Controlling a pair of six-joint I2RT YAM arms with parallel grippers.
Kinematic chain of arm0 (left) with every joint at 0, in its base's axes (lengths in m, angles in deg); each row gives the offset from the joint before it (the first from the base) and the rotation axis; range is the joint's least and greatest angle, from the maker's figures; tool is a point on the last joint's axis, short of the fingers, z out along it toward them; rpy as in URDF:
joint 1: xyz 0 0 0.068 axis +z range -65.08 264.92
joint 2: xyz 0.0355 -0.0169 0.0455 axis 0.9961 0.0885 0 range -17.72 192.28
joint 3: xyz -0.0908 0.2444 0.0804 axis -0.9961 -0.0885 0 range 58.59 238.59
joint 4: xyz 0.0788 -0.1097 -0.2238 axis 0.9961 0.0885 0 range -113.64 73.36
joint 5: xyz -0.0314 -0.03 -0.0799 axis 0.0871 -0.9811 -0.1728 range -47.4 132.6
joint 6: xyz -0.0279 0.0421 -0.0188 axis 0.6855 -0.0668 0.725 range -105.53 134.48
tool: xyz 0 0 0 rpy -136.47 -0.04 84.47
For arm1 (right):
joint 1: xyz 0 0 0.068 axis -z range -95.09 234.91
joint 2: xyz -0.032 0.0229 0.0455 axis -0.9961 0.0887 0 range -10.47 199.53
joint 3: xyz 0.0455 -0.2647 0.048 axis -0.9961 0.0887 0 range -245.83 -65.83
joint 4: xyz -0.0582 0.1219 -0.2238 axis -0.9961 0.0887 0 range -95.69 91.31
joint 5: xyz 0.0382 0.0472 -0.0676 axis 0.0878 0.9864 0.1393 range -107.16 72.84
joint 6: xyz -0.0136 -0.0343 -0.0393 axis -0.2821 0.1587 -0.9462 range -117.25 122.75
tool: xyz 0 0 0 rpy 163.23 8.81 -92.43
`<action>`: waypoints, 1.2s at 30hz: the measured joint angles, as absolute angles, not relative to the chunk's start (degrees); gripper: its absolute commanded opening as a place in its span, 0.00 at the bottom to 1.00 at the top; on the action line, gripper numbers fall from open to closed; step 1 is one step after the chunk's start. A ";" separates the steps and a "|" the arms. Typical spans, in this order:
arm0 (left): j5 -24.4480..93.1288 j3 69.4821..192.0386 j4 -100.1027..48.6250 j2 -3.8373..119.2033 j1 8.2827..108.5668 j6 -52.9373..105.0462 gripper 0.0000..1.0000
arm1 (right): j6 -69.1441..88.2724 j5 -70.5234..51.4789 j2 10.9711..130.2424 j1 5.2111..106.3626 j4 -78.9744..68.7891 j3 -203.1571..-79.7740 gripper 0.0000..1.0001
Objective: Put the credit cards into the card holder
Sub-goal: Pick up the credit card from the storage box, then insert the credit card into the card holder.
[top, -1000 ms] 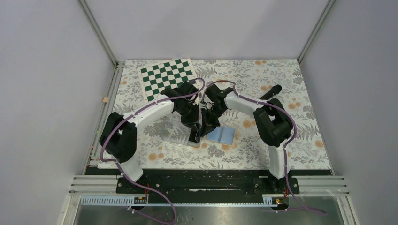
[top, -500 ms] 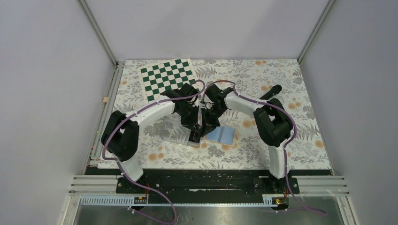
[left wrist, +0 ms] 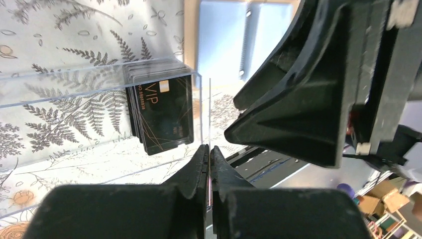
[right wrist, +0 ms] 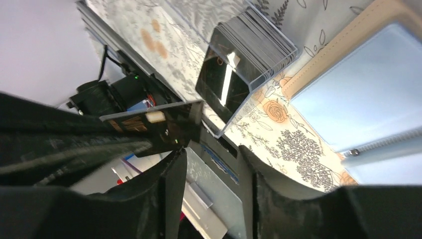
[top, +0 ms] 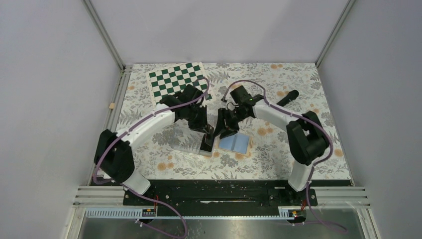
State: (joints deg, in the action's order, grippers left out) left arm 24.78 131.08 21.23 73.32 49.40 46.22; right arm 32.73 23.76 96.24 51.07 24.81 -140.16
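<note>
Floral cloth covers the desk [top: 278, 159], and the holder [top: 236, 143] lies on it near the middle, opened flat with its light blue lining up and a tan edge showing round it. No card shows on the lining in any view, though whether one is tucked in a pocket cannot be told.

Just left of the holder stands a clear tray [top: 191, 145]. It carries the cards [left wrist: 161, 117], a stack of thin black ones, the front one printed "VIP" with a small gold chip.

One card [left wrist: 209, 109] is out of the stack. The left end effector [left wrist: 209, 154] is closed tight on its lower edge and holds it upright, edge-on to the left wrist camera, above the gap between tray and holder. The right end effector [right wrist: 214, 167] hangs close beside it, part open, with nothing between its jaws; the held card's chip end shows just above its fingers in the right wrist view.

By my reading the task is at an early stage: one card is lifted and none is visibly stowed. What is left is to bring this card down to the lining and slide it into a pocket, then do the same for the stack in the tray.

Farther out, a green and white checkerboard [top: 178, 82] lies at the far left, and a black microphone [top: 287, 97] at the far right.
</note>
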 measured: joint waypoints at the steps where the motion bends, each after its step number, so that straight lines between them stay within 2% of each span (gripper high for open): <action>1: 24.86 131.08 20.83 71.92 49.68 46.57 0.00 | 32.92 24.31 94.21 52.05 23.04 -138.71 0.58; 6: 23.29 130.62 17.27 66.70 52.13 48.21 0.00 | 34.91 27.15 86.52 57.06 16.29 -133.29 0.63; 13: 13.61 126.80 6.65 65.23 54.82 52.34 0.00 | 40.38 36.33 80.75 62.08 2.74 -123.87 0.54; 17: 7.16 123.52 -0.98 65.23 54.75 56.12 0.00 | 48.35 41.64 79.98 61.91 -11.23 -117.91 0.50; 19: 5.17 122.42 -3.28 65.23 54.62 57.65 0.00 | 53.10 43.46 79.98 61.91 -18.44 -115.41 0.44; 26: 3.55 121.72 -5.75 64.25 55.30 59.51 0.00 | 69.60 47.15 81.90 62.19 -41.70 -110.89 0.14; 27: 3.73 121.72 -5.68 63.99 55.43 59.51 0.00 | 71.61 47.68 82.36 62.24 -44.41 -110.54 0.05; 28: 3.82 121.72 -5.64 63.73 55.56 59.51 0.02 | 73.16 48.27 82.58 62.28 -46.46 -110.32 0.00; 34: 4.63 121.03 -5.26 63.36 55.60 59.53 0.47 | 75.72 49.01 82.47 62.37 -50.55 -110.08 0.00; 36: 4.84 120.81 -4.76 63.36 55.30 59.29 0.54 | 73.29 48.33 81.58 62.13 -47.51 -110.08 0.00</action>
State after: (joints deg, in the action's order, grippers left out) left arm 4.84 120.81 -4.76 63.36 55.30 59.29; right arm 73.29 48.33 81.58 62.13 -47.51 -110.08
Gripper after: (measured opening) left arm 0.434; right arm 0.020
